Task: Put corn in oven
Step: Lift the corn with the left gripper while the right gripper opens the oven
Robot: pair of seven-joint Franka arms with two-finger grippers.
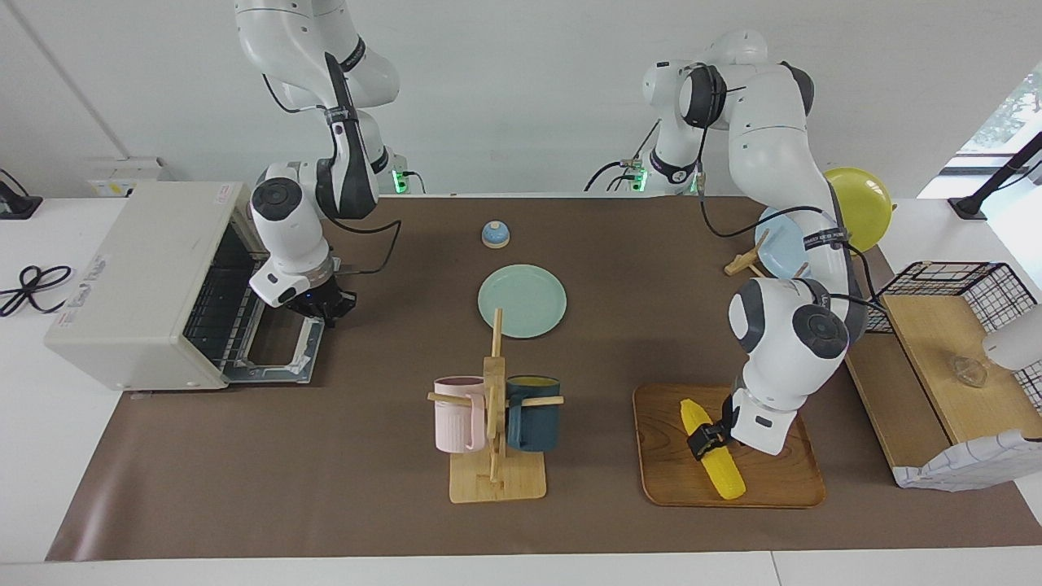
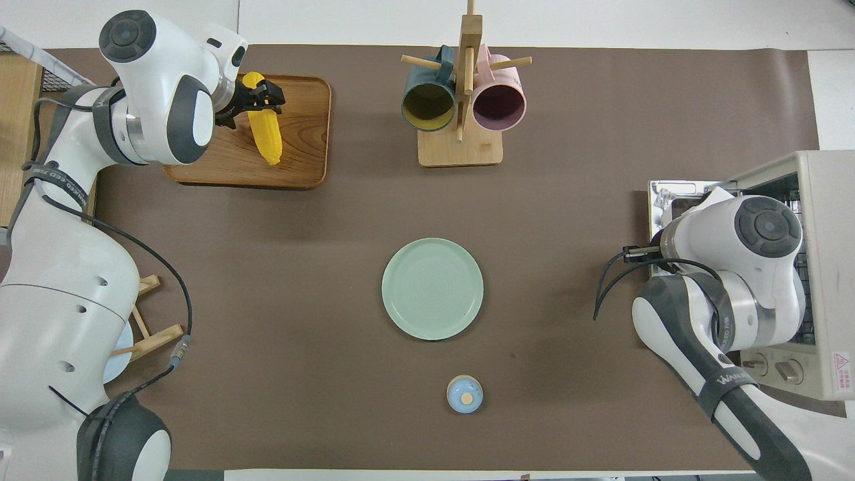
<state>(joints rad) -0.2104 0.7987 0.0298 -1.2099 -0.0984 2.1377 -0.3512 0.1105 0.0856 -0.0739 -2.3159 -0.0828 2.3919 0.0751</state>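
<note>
Facing view: corn (image 1: 720, 465) between left hand (image 1: 705, 438) fingers.

Beside the brown wooden tray (image 1: 781, 480), the corn (image 1: 716, 464) was bright yellow, the mugs (image 1: 533, 411) pink and dark blue.

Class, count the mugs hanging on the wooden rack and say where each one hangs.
2. The pink mug hangs on the side toward the right arm's end; the dark blue mug hangs toward the left arm's end.

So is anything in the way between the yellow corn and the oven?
Yes: the wooden mug rack with its pink and blue mugs stands between the yellow corn cob and the off-white toaster oven, whose door lies open.
</note>
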